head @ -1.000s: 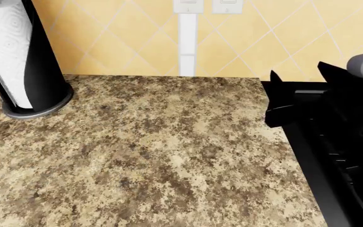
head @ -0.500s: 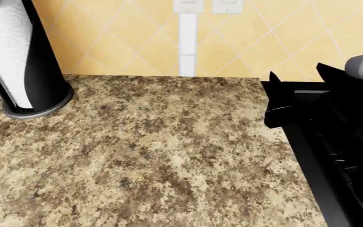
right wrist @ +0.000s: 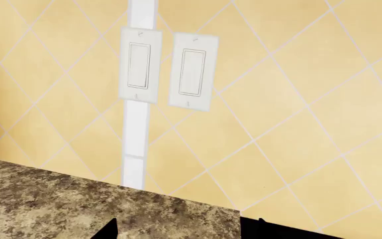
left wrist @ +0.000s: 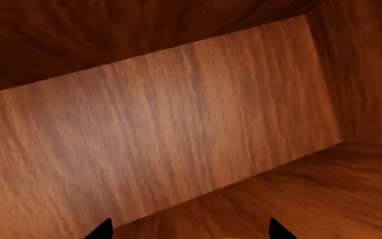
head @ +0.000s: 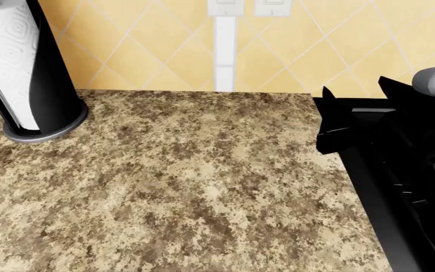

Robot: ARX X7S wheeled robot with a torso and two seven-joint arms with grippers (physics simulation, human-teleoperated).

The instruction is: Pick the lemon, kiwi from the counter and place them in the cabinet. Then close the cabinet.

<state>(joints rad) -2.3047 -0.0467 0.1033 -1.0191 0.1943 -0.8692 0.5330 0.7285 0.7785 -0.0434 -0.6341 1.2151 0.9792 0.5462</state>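
In the left wrist view my left gripper [left wrist: 189,231] is inside the wooden cabinet [left wrist: 177,124], facing its back panel above the shelf floor. Its two dark fingertips [left wrist: 103,230] stand wide apart, so it is open. A thin yellow sliver [left wrist: 231,238] shows at the frame edge between them; it may be the lemon, but too little shows to tell. The kiwi is out of view. My right gripper [head: 355,93] [right wrist: 184,231] hovers open and empty over the back right corner of the granite counter [head: 187,181], pointing at the wall.
A paper towel roll in a black holder [head: 21,73] stands at the counter's back left. The black stove [head: 406,187] borders the counter on the right. Two white wall switches [right wrist: 167,69] sit on the yellow tiled backsplash [head: 149,51].
Almost nothing differs in the head view. The right gripper's dark shape has shifted very slightly.
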